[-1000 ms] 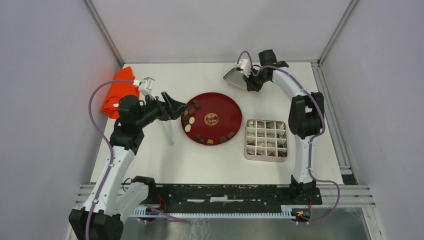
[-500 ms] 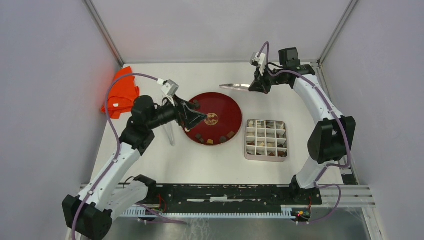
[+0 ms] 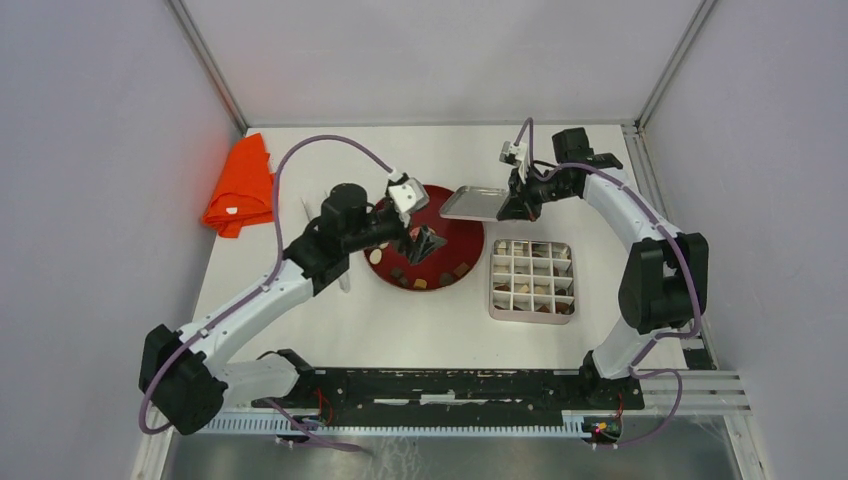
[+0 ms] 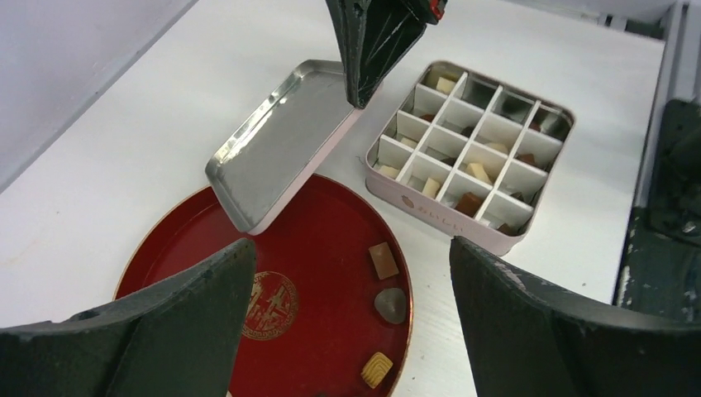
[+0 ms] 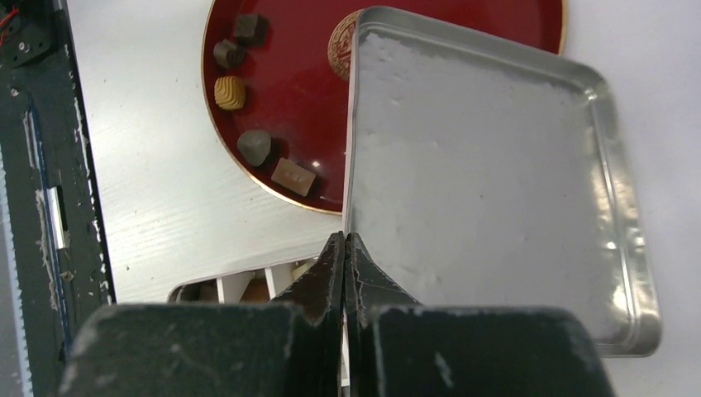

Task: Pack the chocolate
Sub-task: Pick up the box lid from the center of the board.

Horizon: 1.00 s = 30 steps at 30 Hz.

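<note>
Top view: the left gripper (image 3: 425, 245) covers the middle of the plate (image 3: 463, 240). The lid (image 3: 474, 203) covers its far-right rim. The contents of the box (image 3: 533, 317) are too small to count. Right wrist: the lid hides part of the plate, and the gripper much of the box. Left wrist: the plate's near edge is cut off.

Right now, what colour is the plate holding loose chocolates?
The plate is deep red with a gold centre emblem; clearest in left wrist view.
</note>
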Each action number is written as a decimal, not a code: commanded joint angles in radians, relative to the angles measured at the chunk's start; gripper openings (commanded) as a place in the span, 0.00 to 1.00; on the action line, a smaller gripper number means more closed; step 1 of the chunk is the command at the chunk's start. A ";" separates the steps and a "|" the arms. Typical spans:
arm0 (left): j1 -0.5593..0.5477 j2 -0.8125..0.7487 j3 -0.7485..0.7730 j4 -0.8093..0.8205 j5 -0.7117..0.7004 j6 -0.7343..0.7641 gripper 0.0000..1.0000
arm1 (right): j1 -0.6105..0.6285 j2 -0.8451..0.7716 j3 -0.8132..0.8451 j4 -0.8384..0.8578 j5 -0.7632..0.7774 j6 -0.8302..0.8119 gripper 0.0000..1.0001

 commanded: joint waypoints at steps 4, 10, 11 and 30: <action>-0.122 0.204 0.083 0.050 -0.177 0.423 0.89 | -0.001 -0.074 -0.093 0.038 -0.013 -0.038 0.00; -0.208 0.401 0.085 0.262 -0.357 0.597 0.89 | -0.002 -0.070 -0.100 0.046 -0.019 -0.030 0.00; -0.213 0.432 0.086 0.298 -0.371 0.607 0.89 | -0.001 -0.070 -0.099 0.048 -0.021 -0.028 0.00; -0.247 0.759 0.225 0.467 -0.534 0.716 0.55 | -0.006 -0.080 -0.092 0.029 -0.065 -0.027 0.00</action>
